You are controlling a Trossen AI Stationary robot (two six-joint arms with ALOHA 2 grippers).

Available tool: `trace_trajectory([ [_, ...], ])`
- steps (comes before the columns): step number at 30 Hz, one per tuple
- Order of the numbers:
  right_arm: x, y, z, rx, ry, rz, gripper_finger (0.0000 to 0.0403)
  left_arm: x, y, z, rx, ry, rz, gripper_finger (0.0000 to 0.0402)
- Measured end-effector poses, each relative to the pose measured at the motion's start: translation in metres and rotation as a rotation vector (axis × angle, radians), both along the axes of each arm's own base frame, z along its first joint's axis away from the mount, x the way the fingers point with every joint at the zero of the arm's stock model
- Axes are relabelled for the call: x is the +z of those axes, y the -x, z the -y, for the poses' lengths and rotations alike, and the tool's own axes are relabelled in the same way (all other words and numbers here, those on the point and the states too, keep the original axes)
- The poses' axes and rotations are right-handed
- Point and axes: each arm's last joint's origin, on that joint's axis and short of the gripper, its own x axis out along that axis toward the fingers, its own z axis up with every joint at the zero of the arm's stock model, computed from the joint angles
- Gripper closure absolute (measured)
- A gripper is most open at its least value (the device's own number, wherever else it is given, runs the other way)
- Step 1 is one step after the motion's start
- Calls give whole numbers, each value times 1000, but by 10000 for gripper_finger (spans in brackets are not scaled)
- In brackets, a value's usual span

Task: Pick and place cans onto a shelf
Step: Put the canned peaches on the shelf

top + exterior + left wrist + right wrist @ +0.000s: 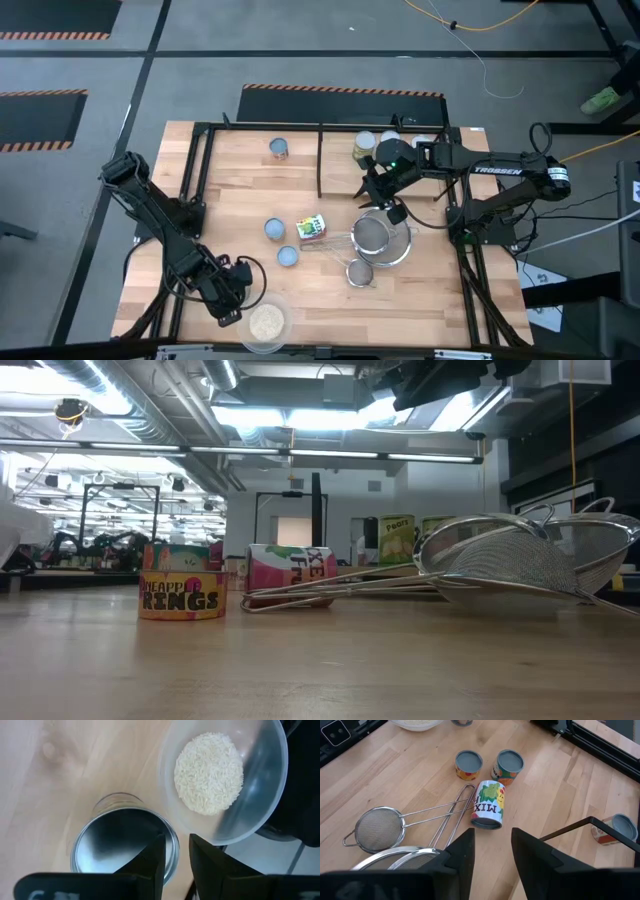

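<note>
pineapple-rings can sits closest in the low view, the lying mixed-fruit can beside it against the strainer handles. right gripper hovers above, fingers parted and empty, this can just ahead of its tips; shelf with three cans lies behind. best to descend squarely across the can's round sides, clear of the handles. left gripper waits, slightly apart and empty, over a silver can beside the rice dish.
</note>
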Motion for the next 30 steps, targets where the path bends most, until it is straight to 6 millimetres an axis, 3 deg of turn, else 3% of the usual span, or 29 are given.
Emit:
trace_trajectory([
  [30, 0, 0, 0, -1, 0, -1, 270, -1, -8, -10, 85, -100, 71, 323],
])
